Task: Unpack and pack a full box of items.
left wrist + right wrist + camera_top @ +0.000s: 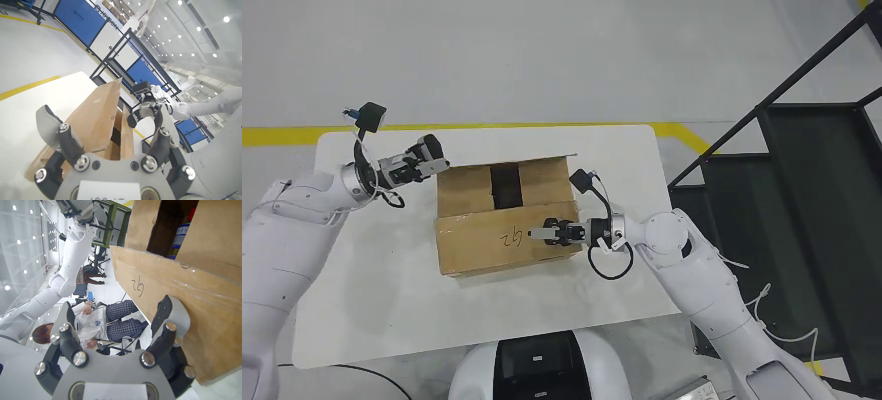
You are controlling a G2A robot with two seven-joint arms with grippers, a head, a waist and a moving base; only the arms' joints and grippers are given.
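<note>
A big work hall: grey floor (542, 50) with a yellow line (282, 135), blue walls (79, 20) upper left, a black rack (812, 150), many ceiling lights (198, 28).

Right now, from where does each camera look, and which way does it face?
Top view: above the arms, facing down on table and box; both arms show.
Left wrist view: on the left wrist, facing along the box's raised flap; open left fingers and the right arm show.
Right wrist view: on the right wrist, facing the marked flap; open right fingers show.
Shared: the box.
</note>
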